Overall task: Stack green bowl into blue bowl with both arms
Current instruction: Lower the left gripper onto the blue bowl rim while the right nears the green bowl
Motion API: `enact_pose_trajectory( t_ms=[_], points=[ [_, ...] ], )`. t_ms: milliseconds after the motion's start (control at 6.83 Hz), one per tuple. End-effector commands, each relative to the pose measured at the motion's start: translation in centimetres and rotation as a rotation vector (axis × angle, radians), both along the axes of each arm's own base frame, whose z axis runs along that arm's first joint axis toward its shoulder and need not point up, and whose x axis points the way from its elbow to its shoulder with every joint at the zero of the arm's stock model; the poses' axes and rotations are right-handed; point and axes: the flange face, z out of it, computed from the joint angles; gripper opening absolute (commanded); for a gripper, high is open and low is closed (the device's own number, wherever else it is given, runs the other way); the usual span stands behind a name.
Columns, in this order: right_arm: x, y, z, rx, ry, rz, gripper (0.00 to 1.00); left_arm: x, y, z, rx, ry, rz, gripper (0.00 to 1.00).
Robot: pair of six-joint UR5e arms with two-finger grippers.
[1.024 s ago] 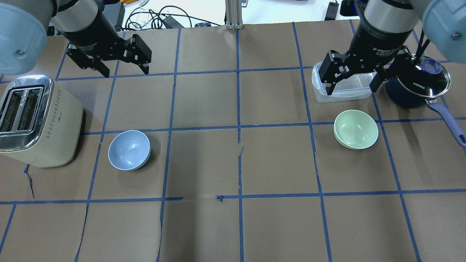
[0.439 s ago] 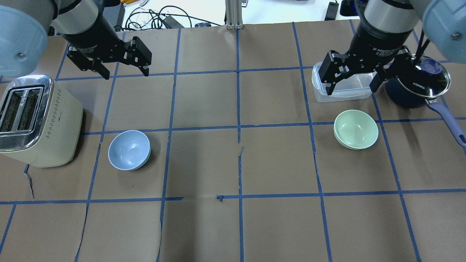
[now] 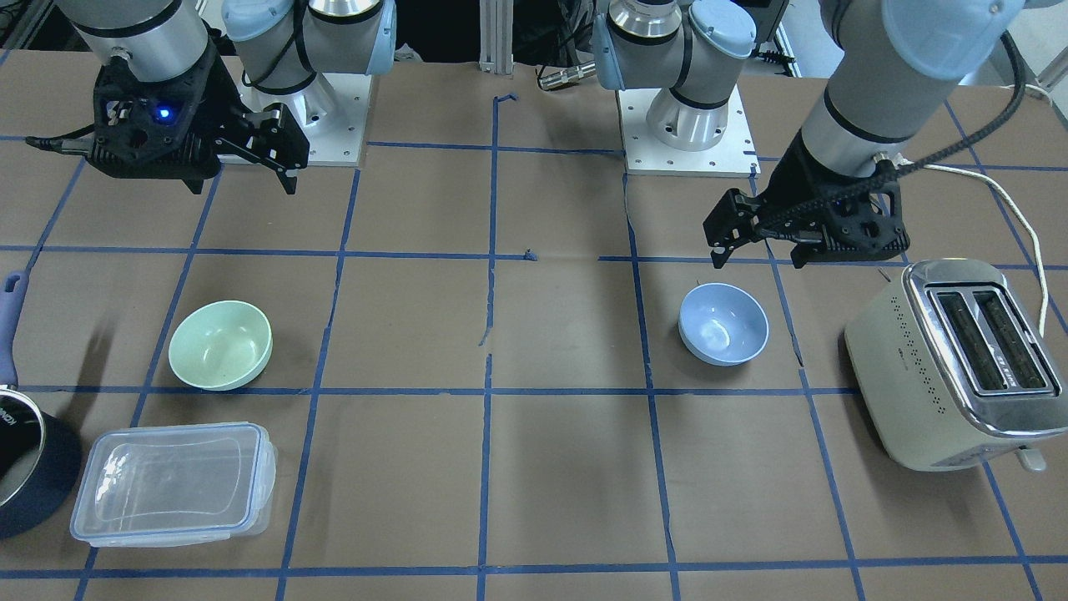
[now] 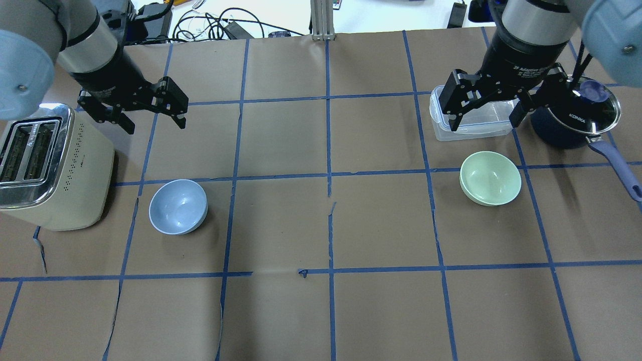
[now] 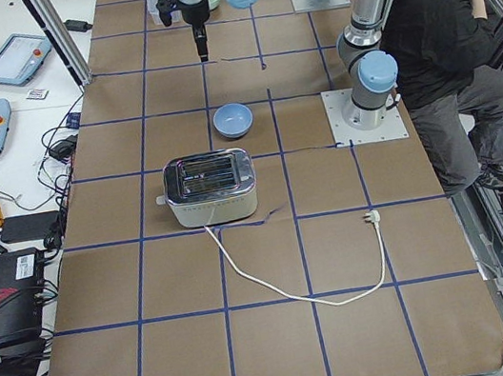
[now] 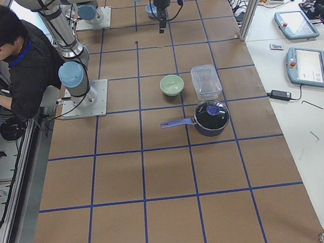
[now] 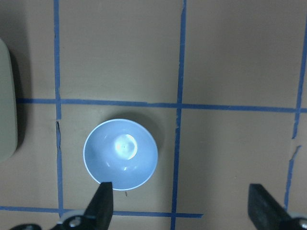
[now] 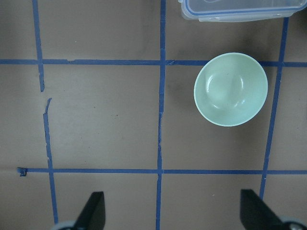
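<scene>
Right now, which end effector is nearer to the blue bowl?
Left. The left end effector hangs open above the table close to the blue bowl. The right end effector, also open, is far across the table, near the green bowl.

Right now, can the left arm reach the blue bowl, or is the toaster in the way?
Probably yes. The left end effector hangs open in the air, the blue bowl sits uncovered almost under it, and the toaster stands off to the side, apart from the bowl.
</scene>
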Motion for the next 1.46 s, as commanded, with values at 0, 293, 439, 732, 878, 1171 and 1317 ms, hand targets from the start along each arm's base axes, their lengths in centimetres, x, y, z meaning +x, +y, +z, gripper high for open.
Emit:
enact_pose_trajectory(
  t_ms=[0, 293, 439, 732, 878, 1171, 1317],
  points=[
    [-0.2, 0.3, -0.4, 0.035, 0.0, 0.006, 1.0, 8.5, 0.3, -8.6, 0.01, 0.026, -0.052, 0.99],
    [-1.8, -1.0, -0.2, -0.012, -0.001, -0.031, 1.0, 9.8, 3.2, -17.3, -0.001, 0.023, -0.104, 1.0],
    [-4.8, -2.2, 0.2, -0.065, 0.002, -0.078, 1.0, 9.1, 5.3, -21.3, 0.063, 0.052, -0.11, 1.0],
    [-13.6, -4.8, -3.4, -0.01, -0.003, -0.233, 1.0, 9.1, 5.2, -23.4, 0.08, 0.064, -0.106, 0.75],
    [-14.7, -6.0, -6.3, 0.039, -0.006, -0.258, 1.0, 9.3, 4.8, -23.8, 0.065, 0.053, -0.1, 0.34],
    [-18.8, -7.9, -10.3, 0.016, -0.023, -0.312, 1.0, 8.6, 4.5, -23.5, 0.049, 0.06, -0.102, 0.0],
    [-19.4, -8.6, -13.7, -0.008, -0.019, -0.307, 1.0, 8.6, 4.6, -23.6, 0.05, 0.062, -0.102, 0.0]
  ],
)
